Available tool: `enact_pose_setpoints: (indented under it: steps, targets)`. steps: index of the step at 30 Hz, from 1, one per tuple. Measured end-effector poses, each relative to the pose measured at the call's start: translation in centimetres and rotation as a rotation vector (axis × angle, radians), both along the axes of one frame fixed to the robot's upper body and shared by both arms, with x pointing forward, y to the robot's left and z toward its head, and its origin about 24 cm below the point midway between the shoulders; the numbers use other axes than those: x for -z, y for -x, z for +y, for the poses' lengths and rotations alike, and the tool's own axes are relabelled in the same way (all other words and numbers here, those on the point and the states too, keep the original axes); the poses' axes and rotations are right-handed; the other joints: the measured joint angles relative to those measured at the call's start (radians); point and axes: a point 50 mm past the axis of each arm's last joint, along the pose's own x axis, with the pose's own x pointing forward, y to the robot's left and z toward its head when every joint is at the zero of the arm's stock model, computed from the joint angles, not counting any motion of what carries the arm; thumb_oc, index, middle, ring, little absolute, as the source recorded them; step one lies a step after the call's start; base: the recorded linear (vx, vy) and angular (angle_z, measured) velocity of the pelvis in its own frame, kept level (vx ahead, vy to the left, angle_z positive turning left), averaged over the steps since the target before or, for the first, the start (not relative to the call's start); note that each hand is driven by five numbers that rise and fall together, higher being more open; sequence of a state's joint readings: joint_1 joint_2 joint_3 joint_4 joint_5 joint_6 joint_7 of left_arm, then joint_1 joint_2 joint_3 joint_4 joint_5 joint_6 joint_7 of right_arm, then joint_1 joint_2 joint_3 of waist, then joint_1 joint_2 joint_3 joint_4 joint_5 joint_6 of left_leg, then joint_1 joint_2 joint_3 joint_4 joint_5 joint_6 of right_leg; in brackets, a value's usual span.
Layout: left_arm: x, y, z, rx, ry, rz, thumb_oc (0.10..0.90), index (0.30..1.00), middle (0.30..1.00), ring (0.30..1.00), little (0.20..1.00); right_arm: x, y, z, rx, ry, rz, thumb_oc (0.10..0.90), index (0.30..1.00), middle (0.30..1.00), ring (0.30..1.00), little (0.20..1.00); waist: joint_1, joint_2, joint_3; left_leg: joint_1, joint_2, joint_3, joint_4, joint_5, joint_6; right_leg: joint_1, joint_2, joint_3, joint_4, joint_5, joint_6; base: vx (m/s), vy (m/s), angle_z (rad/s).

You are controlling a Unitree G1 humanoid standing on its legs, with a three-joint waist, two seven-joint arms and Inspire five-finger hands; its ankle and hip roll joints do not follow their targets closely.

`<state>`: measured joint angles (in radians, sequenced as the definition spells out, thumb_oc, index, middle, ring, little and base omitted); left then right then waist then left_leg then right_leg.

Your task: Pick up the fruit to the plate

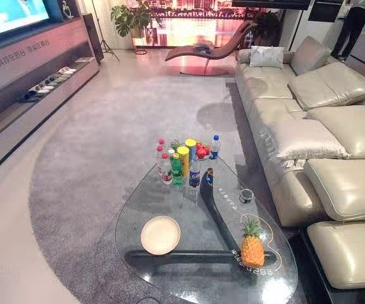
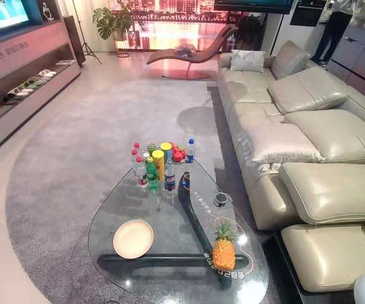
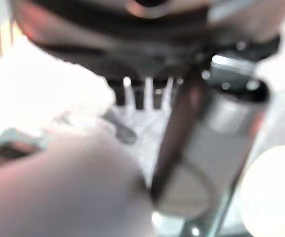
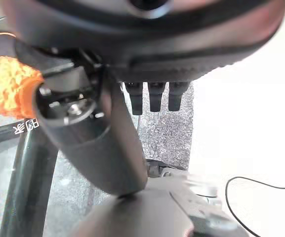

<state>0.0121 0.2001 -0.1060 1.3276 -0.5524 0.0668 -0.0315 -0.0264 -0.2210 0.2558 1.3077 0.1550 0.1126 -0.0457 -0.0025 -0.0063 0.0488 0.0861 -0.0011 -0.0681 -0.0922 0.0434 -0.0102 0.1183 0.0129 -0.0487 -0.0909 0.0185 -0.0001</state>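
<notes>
Both of my hands are empty. My right hand (image 4: 147,44) hangs with its fingers (image 4: 154,96) loose and straight and the thumb (image 4: 93,143) standing out, gripping nothing. Past the thumb I see the orange side of the pineapple (image 4: 6,94), apart from the hand. My left hand (image 3: 147,44) shows blurred, but its fingers (image 3: 140,94) also hang relaxed in a row beside the thumb (image 3: 206,138), with nothing between them.

Ahead of me is a glass worktop (image 1: 122,215) on a grey rug (image 1: 106,158). The pineapple (image 1: 252,247) lies on its side on the near right part of it, leaves pointing away from me, over the dark base under the glass. A round cream plate (image 1: 160,235) lies on the near left part, well apart from the pineapple and with nothing on it.

At the far end stands a tight cluster of drink bottles (image 1: 176,166) and a yellow can (image 1: 183,159). Just behind them lies a small heap of red fruit (image 1: 201,152), and a blue-capped bottle (image 1: 215,147) stands to its right. A small dark round thing (image 1: 245,196) sits between the bottles and the pineapple, toward the right rim.

A pale leather sofa (image 1: 321,139) runs along the right of the worktop.
</notes>
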Motion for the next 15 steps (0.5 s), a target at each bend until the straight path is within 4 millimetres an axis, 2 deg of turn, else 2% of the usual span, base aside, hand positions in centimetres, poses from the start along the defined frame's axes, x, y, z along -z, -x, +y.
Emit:
enact_pose_setpoints:
  steps: [1,15]
  targets:
    - [0.0,0.0,0.0,0.0,0.0,0.0,0.8,0.9,0.9,0.9,0.9,0.0,0.0,0.0,0.0,0.0,0.0,0.8,0.9,0.9,0.9,0.9,0.0,0.0,0.0,0.0,0.0,0.0,0.0,0.0,0.0,0.0,0.0,0.0,0.0,0.0,0.0,0.46,0.06,-0.5]
    - [-0.01,-0.06,0.0,-0.001,-0.001,-0.004,0.8,0.9,0.9,0.9,0.9,0.01,0.11,-0.03,0.002,0.001,0.01,0.8,0.9,0.9,0.9,0.9,0.0,-0.002,0.007,0.0,0.0,0.0,0.0,0.0,0.0,0.0,0.0,0.0,0.0,0.0,0.0,0.0,0.0,0.0]
